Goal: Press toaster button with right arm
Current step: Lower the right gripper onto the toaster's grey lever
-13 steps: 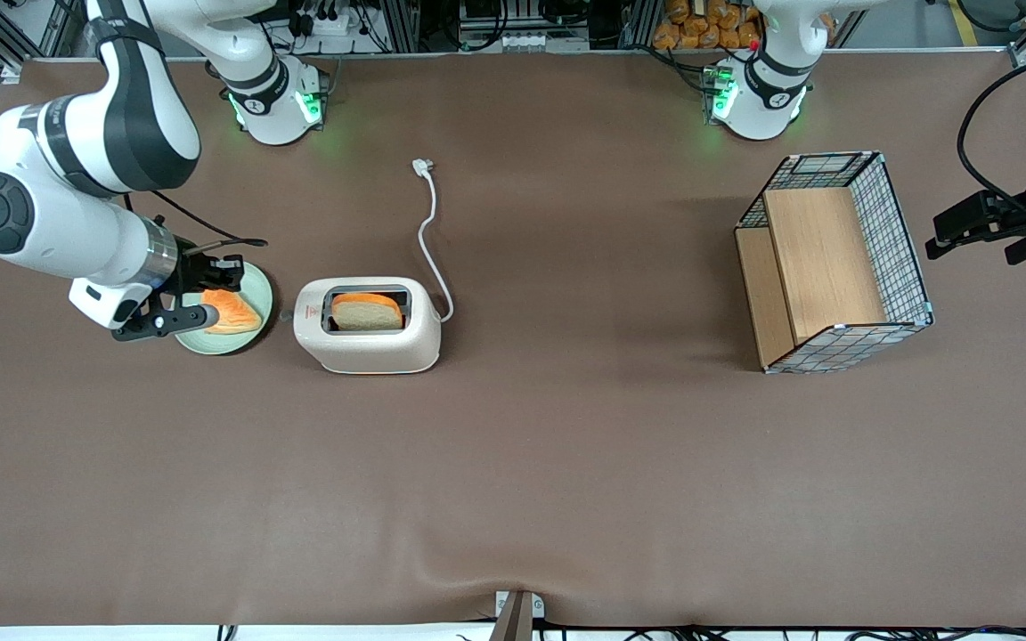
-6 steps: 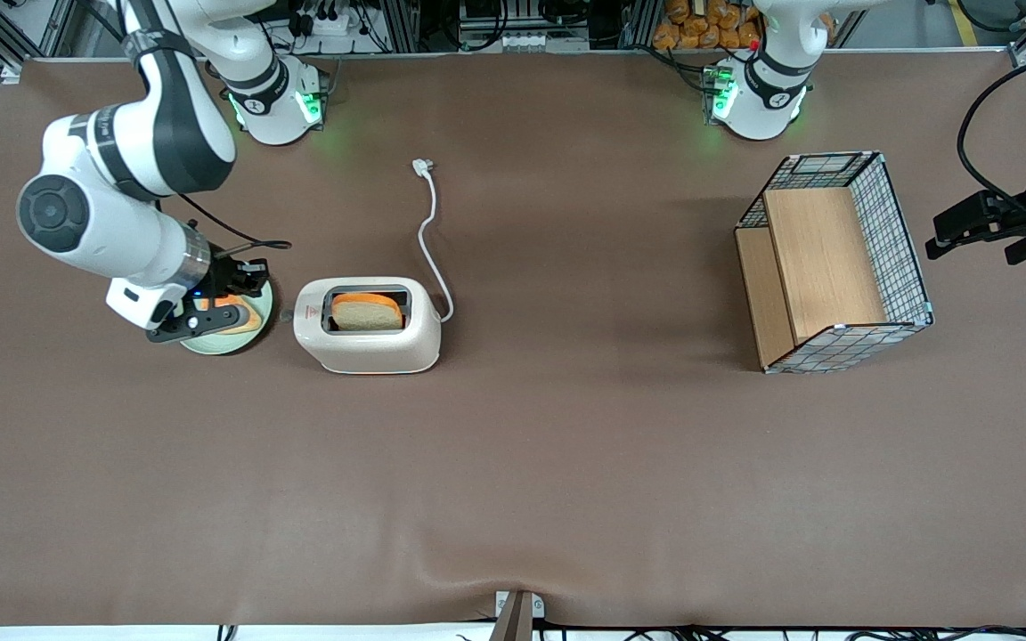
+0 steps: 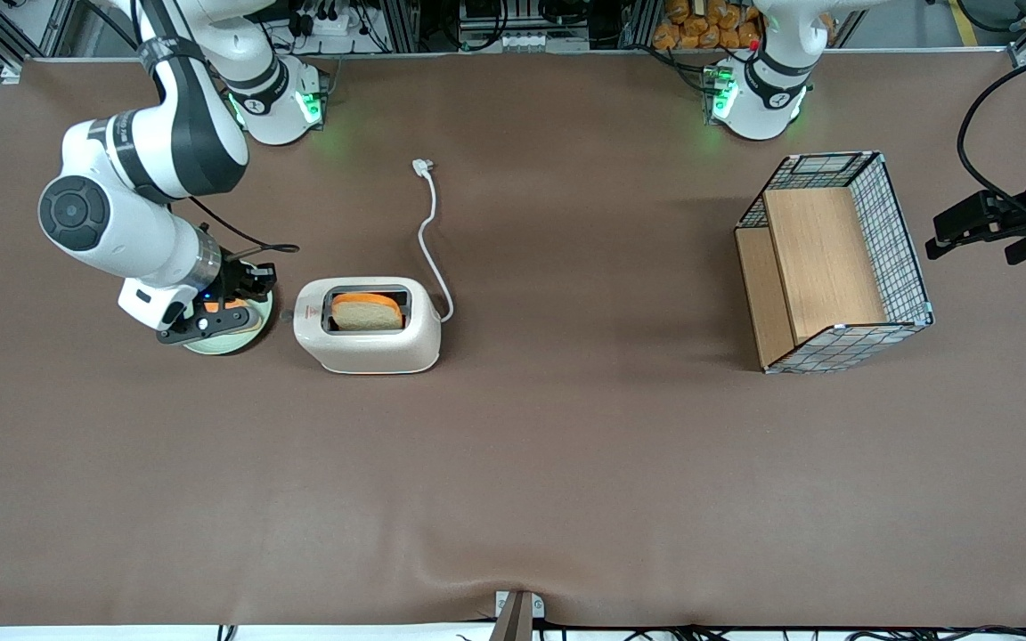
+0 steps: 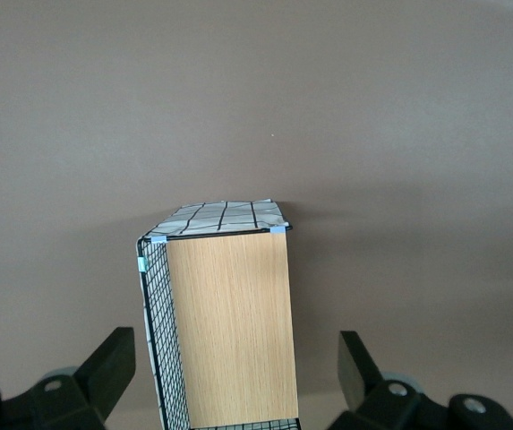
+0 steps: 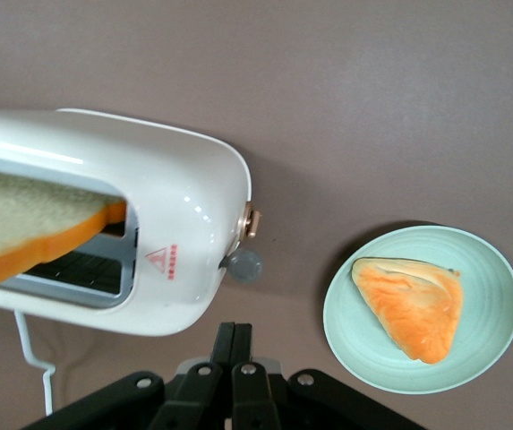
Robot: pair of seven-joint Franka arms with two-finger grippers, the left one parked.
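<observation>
Table (image 3: 566, 463): brown cloth. Wire basket (image 3: 834, 263) toward parked arm's end.

Right arm (image 3: 134, 191) bent low over green plate (image 3: 256, 331); gripper (image 3: 210, 316) above plate, fingers pressed together, holding nothing.

Toaster (image 3: 367, 326) just beside plate, upright, bread slice (image 3: 367, 312) standing in slot. Cord (image 3: 431, 231) trails loose.

Button (image 5: 245, 266): small grey knob on toaster's short end facing plate.

Judgement: toaster light, smooth shell, likely slides if shoved sideways. Push knob downward with closed fingertips; no grasp needed.
</observation>
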